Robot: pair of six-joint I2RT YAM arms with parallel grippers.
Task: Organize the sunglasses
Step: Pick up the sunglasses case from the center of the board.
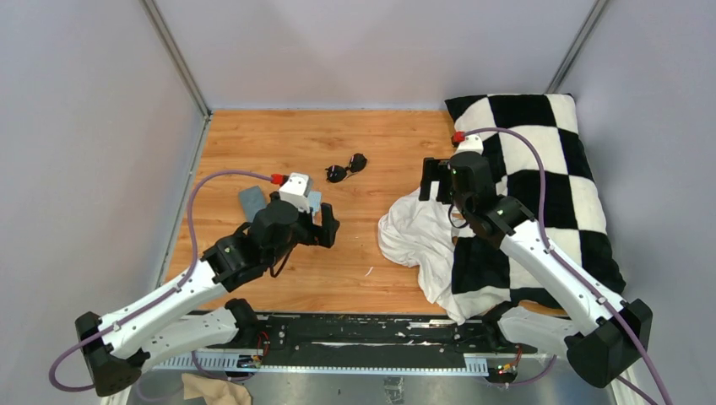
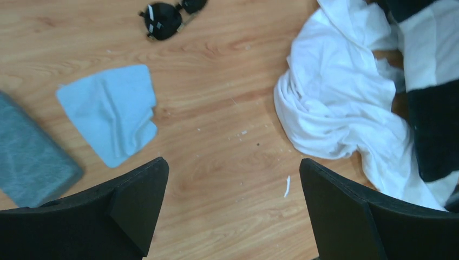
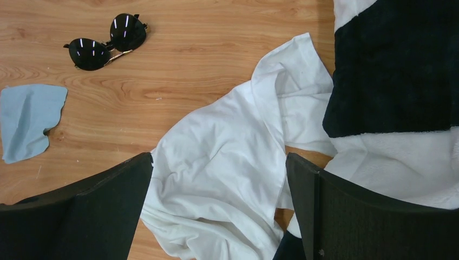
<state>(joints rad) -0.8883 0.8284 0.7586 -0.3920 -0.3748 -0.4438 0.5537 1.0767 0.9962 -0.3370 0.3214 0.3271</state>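
The small black sunglasses (image 1: 346, 167) lie folded shut on the wooden table (image 1: 253, 135), lenses up, near its middle back. They show at the top of the left wrist view (image 2: 168, 16) and at the upper left of the right wrist view (image 3: 105, 42). My left gripper (image 1: 325, 224) is open and empty, hovering over bare wood (image 2: 231, 165), nearer than the sunglasses. My right gripper (image 1: 435, 181) is open and empty above a crumpled white cloth (image 3: 219, 157), to the right of the sunglasses.
A grey-blue case (image 1: 252, 201) lies closed at the left, with a light blue wiping cloth (image 2: 111, 111) beside it. A white garment (image 1: 418, 232) sprawls off a black-and-white checked pillow (image 1: 540, 169) on the right. Grey walls enclose the table.
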